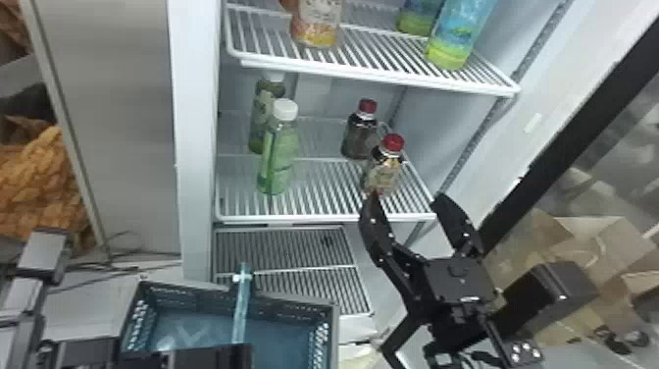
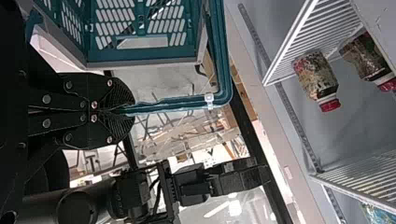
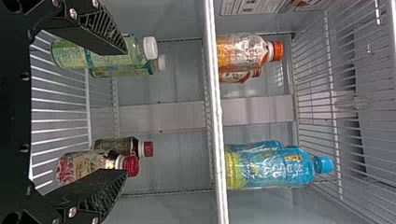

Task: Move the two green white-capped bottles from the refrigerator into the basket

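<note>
Left gripper point(image 1: 240, 350) pinches the basket's handle point(image 1: 240, 314). Right gripper point(image 1: 408, 198) has its fingers spread wide before the shelf point(image 1: 314, 217), where two green white-capped bottles point(image 1: 279, 159) stand at left and two red-capped bottles point(image 1: 383, 172) at right, one near a fingertip.

You can't make out any words, numbers or signs; the characters on the blue-capped bottle point(image 3: 280, 168) are too small to read.
</note>
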Motion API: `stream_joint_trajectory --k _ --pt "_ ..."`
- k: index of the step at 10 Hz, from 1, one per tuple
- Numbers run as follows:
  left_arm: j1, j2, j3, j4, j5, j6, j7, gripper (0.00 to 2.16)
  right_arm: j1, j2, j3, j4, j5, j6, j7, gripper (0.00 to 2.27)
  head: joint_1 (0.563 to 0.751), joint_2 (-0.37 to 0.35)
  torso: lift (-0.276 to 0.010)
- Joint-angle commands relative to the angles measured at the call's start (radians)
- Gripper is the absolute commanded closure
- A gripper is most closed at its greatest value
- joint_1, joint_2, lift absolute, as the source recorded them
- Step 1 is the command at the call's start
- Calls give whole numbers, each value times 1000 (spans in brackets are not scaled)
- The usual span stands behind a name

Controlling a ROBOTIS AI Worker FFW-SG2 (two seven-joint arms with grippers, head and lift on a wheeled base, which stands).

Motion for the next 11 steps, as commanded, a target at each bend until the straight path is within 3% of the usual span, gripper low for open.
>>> stream_joint_trajectory --k 1,7,11 --pt "-2 -1 -2 0 -2 0 0 1161 -2 0 0 0 0 0 0 145 695 -350 -263" --pt "-2 1 -4 0 -2 2 0 1161 -5 -2 0 5 -2 0 0 145 695 -350 -263" --pt "0 1 -2 0 0 2 0 1161 -69 -11 20 66 -8 0 15 147 695 -350 -263"
